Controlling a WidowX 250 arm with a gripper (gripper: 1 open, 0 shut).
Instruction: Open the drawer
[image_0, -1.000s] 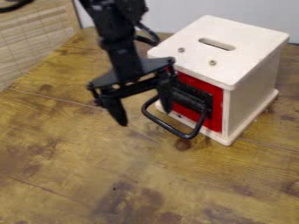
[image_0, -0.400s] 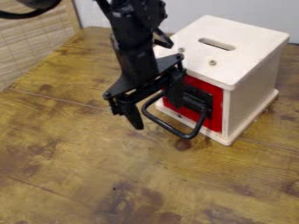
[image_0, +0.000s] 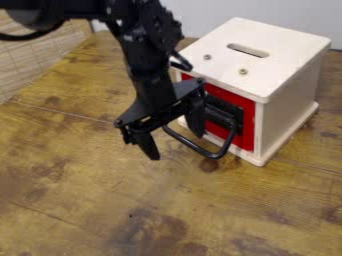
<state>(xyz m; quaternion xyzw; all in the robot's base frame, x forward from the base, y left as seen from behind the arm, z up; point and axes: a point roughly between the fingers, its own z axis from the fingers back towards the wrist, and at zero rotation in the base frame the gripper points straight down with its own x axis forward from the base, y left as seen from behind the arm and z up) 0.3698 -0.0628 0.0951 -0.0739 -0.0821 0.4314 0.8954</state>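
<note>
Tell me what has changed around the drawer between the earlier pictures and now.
The open tool has sunk toward the table and rolled at the wrist, so its fingers now stand lower by the black loop handle. It has taken hold of nothing; whether a finger touches the handle I cannot tell. The red drawer looks no further out, and the cream cabinet has not moved.

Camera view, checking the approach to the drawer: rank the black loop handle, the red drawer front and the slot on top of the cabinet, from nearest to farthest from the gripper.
1. Black loop handle: right beside the open gripper, by its right-hand finger.
2. Red drawer front: just behind the handle, up and right.
3. Slot: on the cabinet top, farthest, upper right.
</note>
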